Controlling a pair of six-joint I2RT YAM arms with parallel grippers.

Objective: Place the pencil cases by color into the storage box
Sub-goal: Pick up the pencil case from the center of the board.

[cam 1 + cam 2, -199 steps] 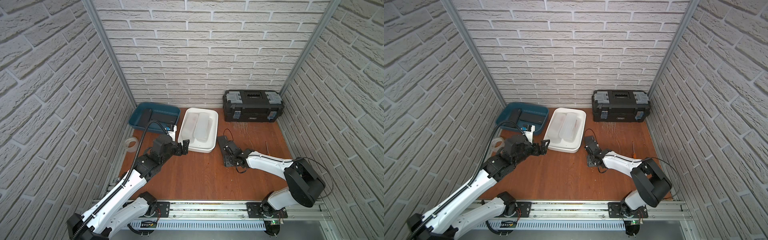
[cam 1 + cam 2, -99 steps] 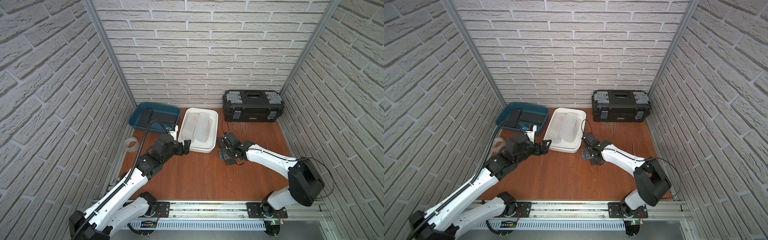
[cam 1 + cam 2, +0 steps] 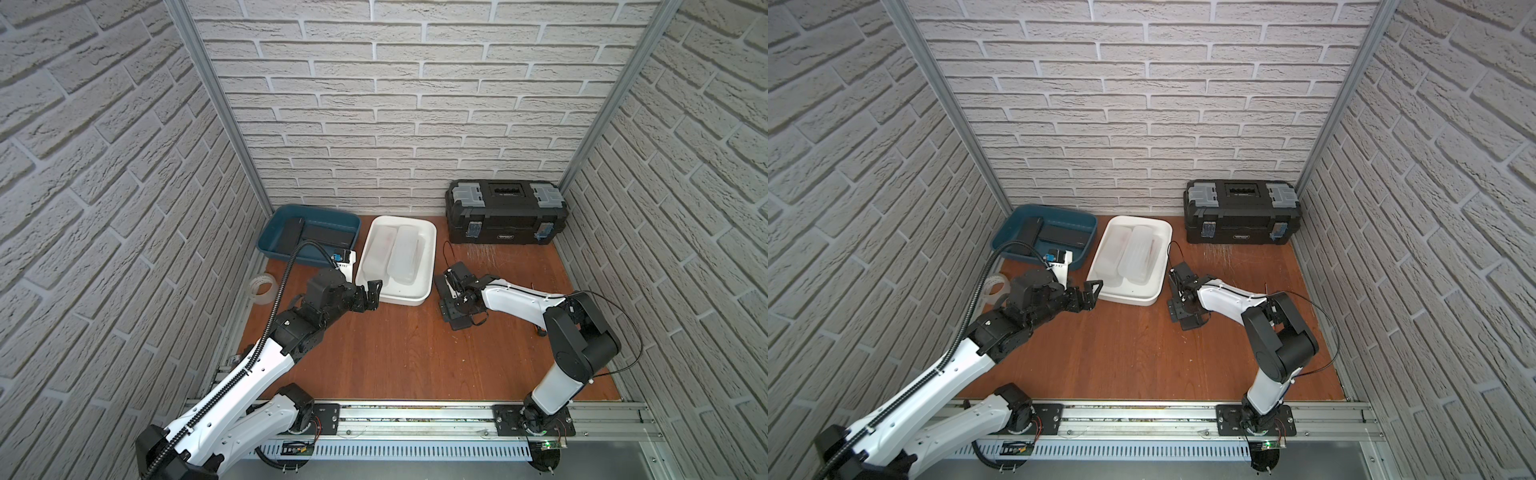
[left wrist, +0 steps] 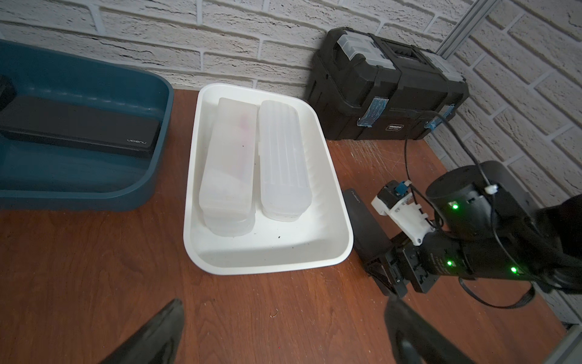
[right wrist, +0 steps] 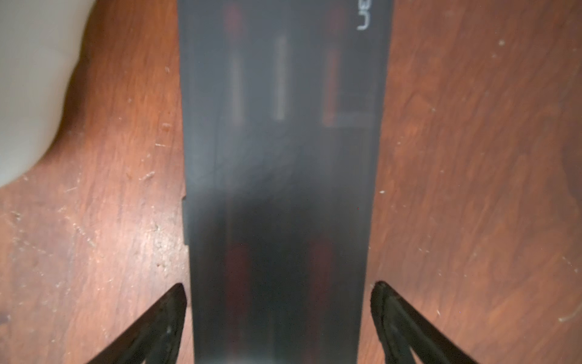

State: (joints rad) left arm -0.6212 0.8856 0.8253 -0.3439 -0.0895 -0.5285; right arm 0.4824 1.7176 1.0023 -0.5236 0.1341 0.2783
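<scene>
Since a second ago the right gripper [image 5: 278, 285] has shifted rearward; its fingers [image 5: 170, 312] straddle the black pencil case [image 5: 280, 141] beside the white tray [image 4: 271, 263] (gripping or not, unclear); left gripper [image 4: 283, 301] gapes wide

black toolbox [image 3: 505, 212] (lid closed) against the back wall [image 3: 415, 124], clear tape roll [image 3: 263, 288] by the left wall [image 3: 104, 208].

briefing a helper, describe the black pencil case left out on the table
Find the white tray at the back of the wooden table. Beside it, on the toolbox side, a thin black pencil case lies flat on the wood, straddled by the right gripper. Of the pencil cases, it alone lies outside a tray.
</scene>
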